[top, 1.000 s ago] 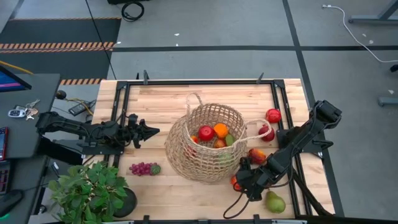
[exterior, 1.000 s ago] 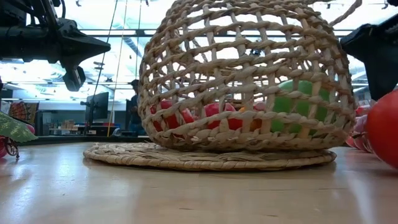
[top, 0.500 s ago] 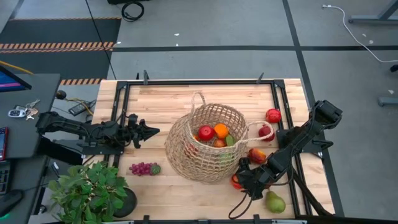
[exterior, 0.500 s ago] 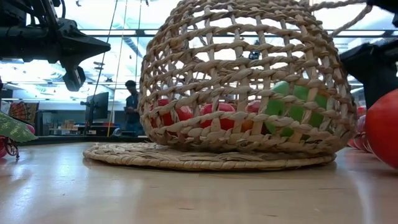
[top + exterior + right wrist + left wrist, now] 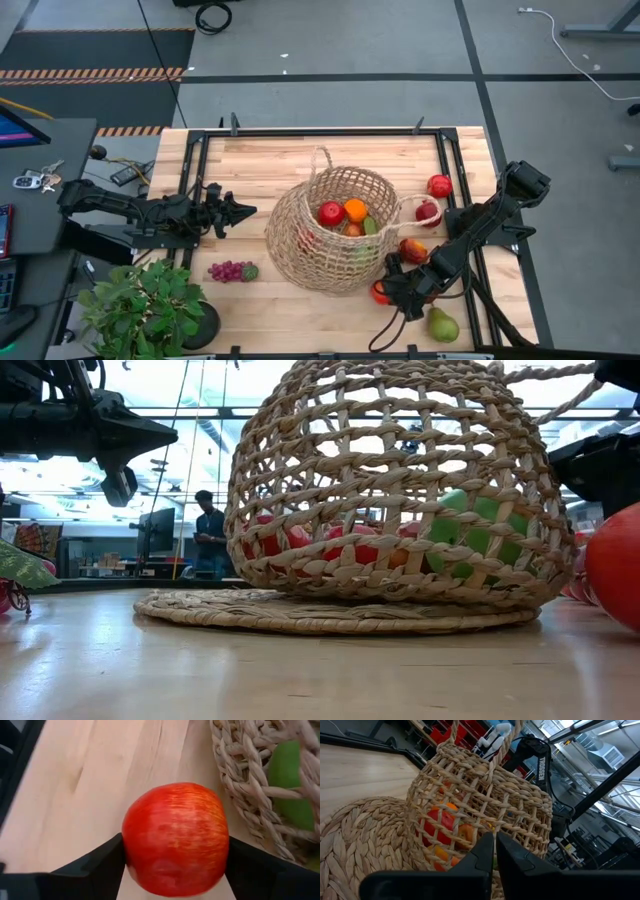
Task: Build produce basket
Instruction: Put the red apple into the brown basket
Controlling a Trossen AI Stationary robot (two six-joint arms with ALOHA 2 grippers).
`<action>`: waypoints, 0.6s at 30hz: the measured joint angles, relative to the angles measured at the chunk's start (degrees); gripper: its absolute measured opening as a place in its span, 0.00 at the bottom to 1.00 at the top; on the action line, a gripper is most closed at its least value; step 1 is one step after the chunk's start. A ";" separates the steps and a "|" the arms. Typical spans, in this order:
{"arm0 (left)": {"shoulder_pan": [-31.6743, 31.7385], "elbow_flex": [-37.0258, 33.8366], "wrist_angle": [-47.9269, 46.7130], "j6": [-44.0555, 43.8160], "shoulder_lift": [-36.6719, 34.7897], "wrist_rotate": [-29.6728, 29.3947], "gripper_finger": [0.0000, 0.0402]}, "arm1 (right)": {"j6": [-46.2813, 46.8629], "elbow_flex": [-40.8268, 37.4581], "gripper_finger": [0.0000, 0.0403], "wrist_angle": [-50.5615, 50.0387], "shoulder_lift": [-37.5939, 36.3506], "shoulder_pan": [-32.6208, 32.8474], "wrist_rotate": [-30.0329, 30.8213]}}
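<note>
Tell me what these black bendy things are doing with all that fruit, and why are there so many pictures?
They are two robot arms at a wooden table. One camera looks down from above, one sits at table height, and one rides on each wrist. The straw basket already holds some fruit. The right gripper has its fingers on both sides of a red apple beside the basket. The left gripper waits, shut, on the other side. Purple grapes, a pear and more red fruit lie on the table.
</note>
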 joint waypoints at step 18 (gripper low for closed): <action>-0.01 0.00 0.01 0.00 -0.01 0.00 0.06 | 11.61 17.15 0.75 -10.38 0.15 -0.11 -15.30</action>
